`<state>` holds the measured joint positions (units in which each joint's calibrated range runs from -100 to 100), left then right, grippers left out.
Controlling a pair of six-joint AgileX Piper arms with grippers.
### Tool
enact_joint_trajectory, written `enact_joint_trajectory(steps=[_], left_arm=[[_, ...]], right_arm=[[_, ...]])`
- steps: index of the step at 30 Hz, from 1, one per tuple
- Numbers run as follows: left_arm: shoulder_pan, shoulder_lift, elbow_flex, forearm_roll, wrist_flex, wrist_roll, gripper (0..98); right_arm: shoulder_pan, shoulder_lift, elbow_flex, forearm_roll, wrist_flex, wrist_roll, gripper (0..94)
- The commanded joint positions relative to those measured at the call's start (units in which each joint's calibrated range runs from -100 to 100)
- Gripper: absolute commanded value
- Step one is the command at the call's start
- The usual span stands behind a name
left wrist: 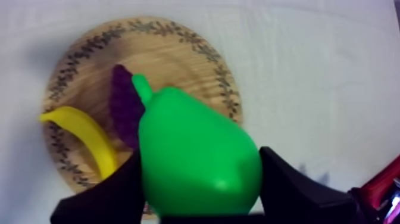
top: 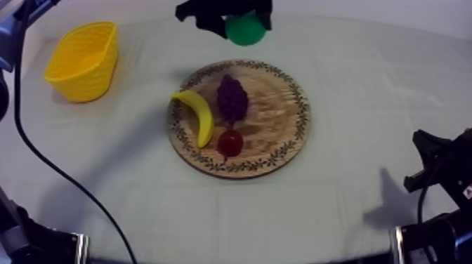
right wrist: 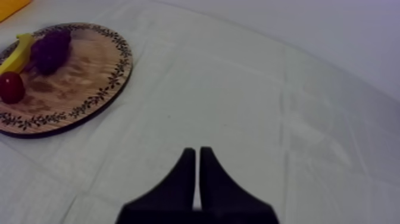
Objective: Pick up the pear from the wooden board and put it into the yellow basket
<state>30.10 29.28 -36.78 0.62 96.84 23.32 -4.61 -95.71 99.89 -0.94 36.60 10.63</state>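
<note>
- Top view: left end effector [top: 239, 20] grips the pear [top: 247, 31], held up beyond the wooden board's [top: 281, 119] far rim. Yellow basket [top: 84, 81] is well apart, toward my left; left arm nearer.
- Left wrist view: fingers [left wrist: 286, 184] clamp the pear's fat end, stem pointing away over the grapes [left wrist: 124, 107].
- Right wrist view: right end effector [right wrist: 197, 161] closed, empty, over bare table.

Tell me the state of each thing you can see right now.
left gripper: shut on the pear
pear: held in the air, off the wooden board
right gripper: shut, empty
yellow basket: upright, empty
wooden board: flat on the cloth
banana: lying on the board
bunch of grapes: lying on the board
small red fruit: resting on the board
</note>
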Motion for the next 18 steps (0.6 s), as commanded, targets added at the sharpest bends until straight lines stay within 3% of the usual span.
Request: enact_joint_trajectory(steps=[1, 18], left_arm=[[-2.2, -2.3, 3.5, -0.34, 0.0, -0.3, 49.0], [-23.4, -15.9, 20.3, -2.82, -1.0, -5.4, 48.1]], right_arm=[[0.0, 0.0, 0.0, 0.0, 0.0, 0.0, 0.4], [0.0, 0.0, 0.0, 0.0, 0.0, 0.0, 0.4]])
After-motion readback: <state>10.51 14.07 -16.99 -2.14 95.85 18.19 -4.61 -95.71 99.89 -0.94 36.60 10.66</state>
